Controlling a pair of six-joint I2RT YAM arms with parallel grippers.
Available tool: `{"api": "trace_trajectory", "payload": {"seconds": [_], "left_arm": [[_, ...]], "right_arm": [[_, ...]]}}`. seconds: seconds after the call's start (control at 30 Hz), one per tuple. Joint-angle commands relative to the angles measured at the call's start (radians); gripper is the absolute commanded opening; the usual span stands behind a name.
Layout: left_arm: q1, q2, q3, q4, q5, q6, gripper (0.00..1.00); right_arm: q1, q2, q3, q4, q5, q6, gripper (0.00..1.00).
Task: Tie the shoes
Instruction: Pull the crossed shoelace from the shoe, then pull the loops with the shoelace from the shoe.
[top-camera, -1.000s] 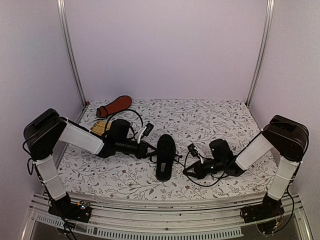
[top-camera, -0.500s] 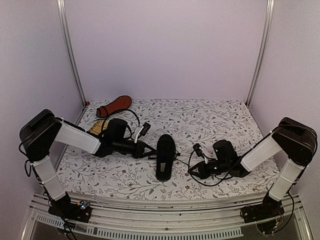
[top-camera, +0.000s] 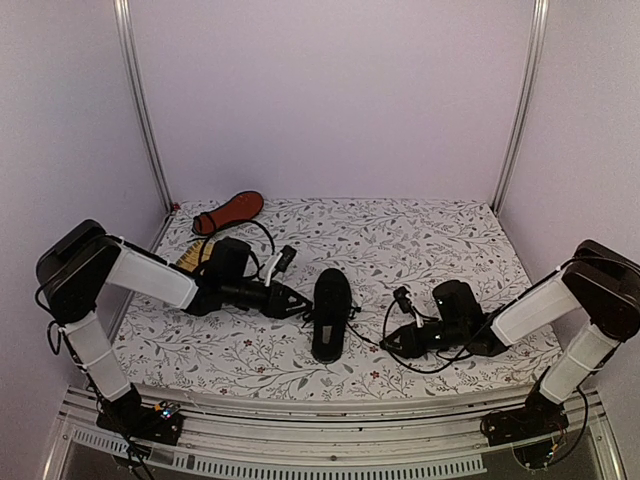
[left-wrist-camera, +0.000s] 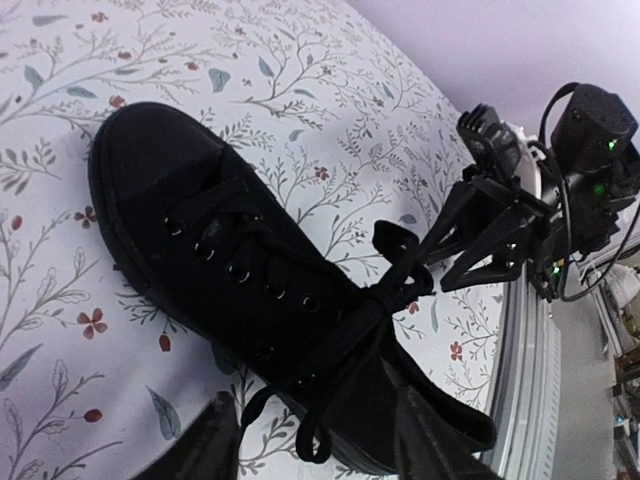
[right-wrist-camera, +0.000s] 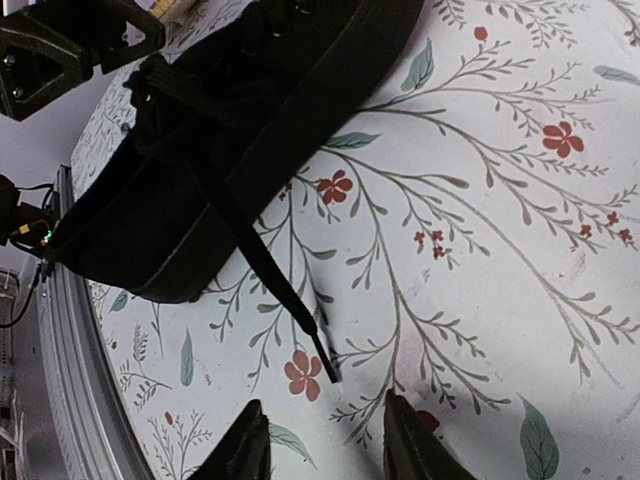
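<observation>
One black shoe (top-camera: 331, 313) lies mid-table, toe toward the back. Its laces cross in a knot (left-wrist-camera: 385, 295) over the tongue. The other shoe (top-camera: 229, 212) rests at the back left with its reddish-orange sole up. My left gripper (top-camera: 297, 305) is at the left side of the middle shoe (left-wrist-camera: 230, 290) and open. A slack lace loop (left-wrist-camera: 310, 440) lies between its fingers (left-wrist-camera: 430, 440), unpinched. My right gripper (top-camera: 393, 343) stands open right of the shoe (right-wrist-camera: 200, 170). The loose lace end (right-wrist-camera: 290, 310) lies on the cloth just ahead of its fingertips (right-wrist-camera: 245, 450).
A white floral cloth (top-camera: 440, 250) covers the table. A yellow woven mat (top-camera: 195, 258) lies behind my left arm, near the left wall. Metal posts (top-camera: 140, 100) stand at the back corners, and a rail (top-camera: 330, 405) runs along the near edge.
Both grippers have opened and let go of the laces. The right arm has drawn back to the right, away from the shoe. The left gripper has edged slightly left.
</observation>
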Motion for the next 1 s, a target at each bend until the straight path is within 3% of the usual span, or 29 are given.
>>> {"api": "trace_trajectory", "payload": {"seconds": [0.0, 0.07, 0.23, 0.43, 0.67, 0.87, 0.97], "left_arm": [[0.014, -0.091, -0.048, 0.063, -0.061, -0.047, 0.59], [0.017, -0.122, -0.077, 0.086, -0.089, -0.075, 0.61], [-0.005, -0.143, -0.184, 0.238, -0.084, -0.209, 0.56], [-0.029, -0.054, -0.215, 0.371, -0.064, -0.327, 0.57], [-0.030, 0.064, -0.187, 0.478, -0.017, -0.394, 0.57], [-0.038, 0.126, -0.177, 0.556, 0.024, -0.429, 0.52], [-0.046, 0.147, -0.161, 0.563, 0.034, -0.429, 0.43]], "right_arm": [[-0.006, -0.089, -0.010, -0.045, -0.003, -0.004, 0.46], [-0.011, -0.121, 0.000, -0.060, -0.002, -0.004, 0.54], [-0.017, -0.120, 0.067, -0.063, -0.003, 0.019, 0.59], [-0.018, 0.030, 0.184, 0.002, 0.005, 0.107, 0.59], [-0.018, 0.182, 0.283, 0.114, -0.099, 0.172, 0.58], [-0.018, 0.218, 0.312, 0.138, -0.147, 0.159, 0.56], [-0.017, 0.234, 0.329, 0.139, -0.173, 0.145, 0.50]]}}
